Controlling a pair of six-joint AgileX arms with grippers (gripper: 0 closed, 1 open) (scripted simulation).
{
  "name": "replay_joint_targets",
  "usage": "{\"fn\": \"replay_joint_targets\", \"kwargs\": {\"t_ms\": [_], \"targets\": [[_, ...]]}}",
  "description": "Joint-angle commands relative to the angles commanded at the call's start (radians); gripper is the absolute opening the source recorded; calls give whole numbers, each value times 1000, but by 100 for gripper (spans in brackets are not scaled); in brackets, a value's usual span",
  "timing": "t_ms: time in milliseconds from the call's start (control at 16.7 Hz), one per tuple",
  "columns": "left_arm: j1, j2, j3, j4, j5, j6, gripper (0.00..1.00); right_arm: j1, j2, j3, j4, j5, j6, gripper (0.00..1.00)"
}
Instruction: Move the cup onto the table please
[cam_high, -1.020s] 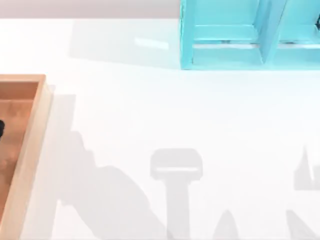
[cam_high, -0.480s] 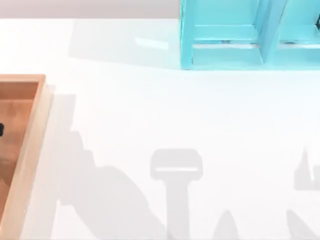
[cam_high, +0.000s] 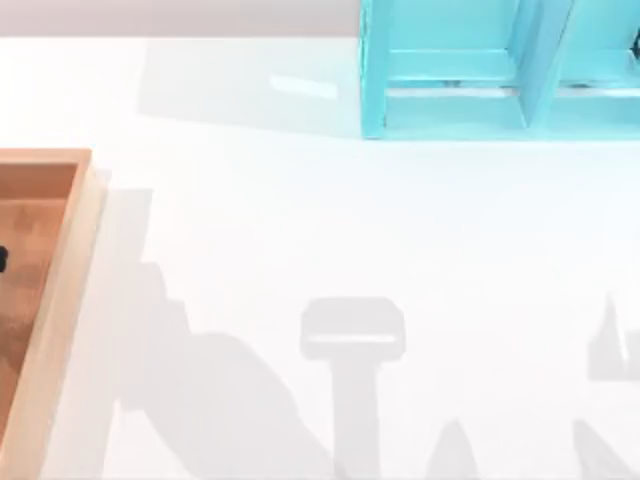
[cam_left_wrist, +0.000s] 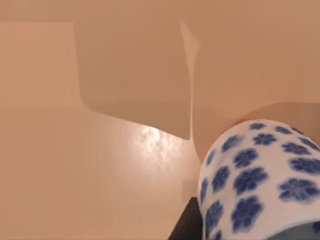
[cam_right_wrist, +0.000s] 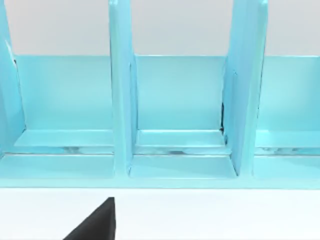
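Item: cup, blue-spotted, sat over the wooden tray at the desk's left edge, apparently pinched by the left pincer, whose grip cannot be told; step: lift-out; next: carry rightward, lower onto bare desk.

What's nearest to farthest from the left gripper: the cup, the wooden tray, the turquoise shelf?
1. cup, close beside the left gripper in the left wrist view.
2. wooden tray, under it at the table's left.
3. turquoise shelf, far across, back right.
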Motion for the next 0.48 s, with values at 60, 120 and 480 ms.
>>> {"fn": "replay_joint_targets", "kwargs": {"t_ms": [60, 120, 480], "targets": [[0, 0, 0, 0, 0, 0, 0, 0, 0, 0, 0, 0, 0, 100], [-2, -2, 0, 0, 1, 1, 0, 0, 0, 0, 0, 0, 0, 100], [14, -26, 123, -13, -20, -114, 0, 0, 0, 0, 0, 0, 0, 100]]}}
